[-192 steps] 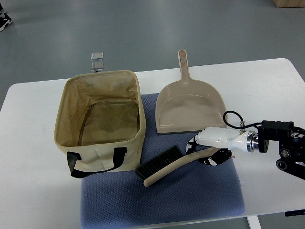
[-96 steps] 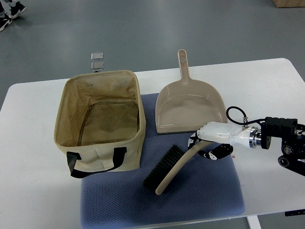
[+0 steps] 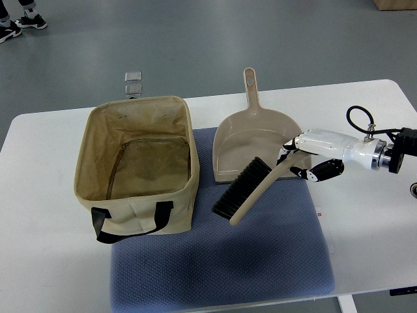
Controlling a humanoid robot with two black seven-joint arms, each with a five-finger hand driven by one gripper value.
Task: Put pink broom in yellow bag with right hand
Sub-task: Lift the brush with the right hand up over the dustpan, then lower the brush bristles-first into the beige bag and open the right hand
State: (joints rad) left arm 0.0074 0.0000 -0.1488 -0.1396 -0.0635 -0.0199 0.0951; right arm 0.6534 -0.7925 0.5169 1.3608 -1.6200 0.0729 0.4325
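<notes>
Lifted broom (image 3: 251, 190) now overlaps dustpan (image 3: 255, 140) beside bag (image 3: 137, 164).

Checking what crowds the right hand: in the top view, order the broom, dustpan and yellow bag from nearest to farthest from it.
1. broom: held in the right hand.
2. dustpan: just left of the hand, partly under the broom.
3. yellow bag: far left of the table.

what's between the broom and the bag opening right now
Nothing visible blocks it. The right hand holds the broom over the dustpan edge and blue mat; the bag sits open to its left, interior empty.
</notes>
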